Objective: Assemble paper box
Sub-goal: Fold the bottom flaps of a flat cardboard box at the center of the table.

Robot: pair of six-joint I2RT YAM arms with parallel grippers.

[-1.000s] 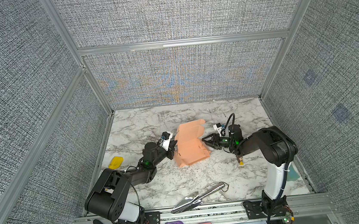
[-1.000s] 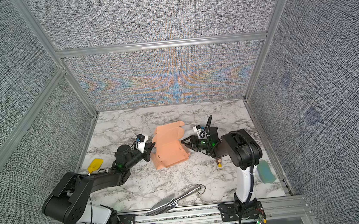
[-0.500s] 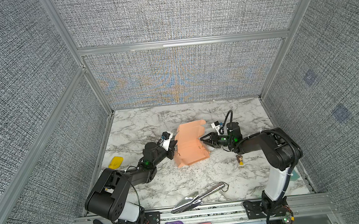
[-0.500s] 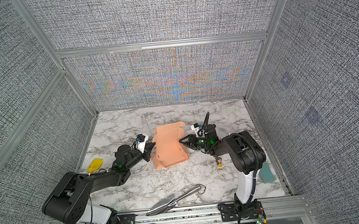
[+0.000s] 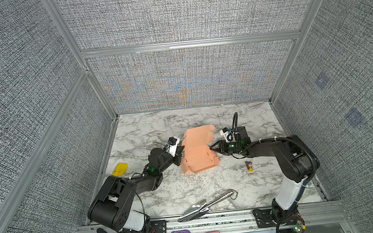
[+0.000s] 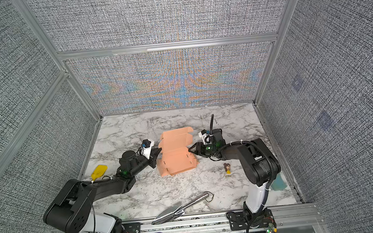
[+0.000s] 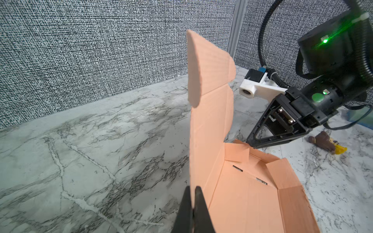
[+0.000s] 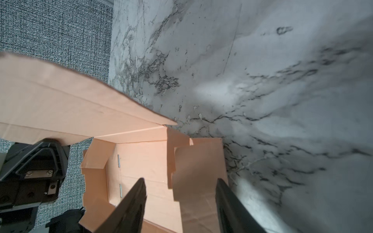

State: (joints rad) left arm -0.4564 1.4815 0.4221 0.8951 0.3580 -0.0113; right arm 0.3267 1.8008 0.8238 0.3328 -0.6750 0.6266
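Salmon-pink paper box (image 5: 197,153) sits half folded: my left fingers (image 7: 200,205) pinch its raised panel (image 7: 210,113), my right fingers (image 8: 133,201) straddle a side flap (image 8: 198,171), half open, which likely needs tucking inward next.

Bright overhead light fills both top views; rainbow moiré ripples across the grey woven back wall (image 5: 184,82). In the right wrist view the white marble tabletop (image 8: 282,121) blurs under pale glare, and the salmon-pink cardboard box (image 8: 141,161) glows.

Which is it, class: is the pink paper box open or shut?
Open: the paper box shows its bare inside floor, and its lid panel stands upright.
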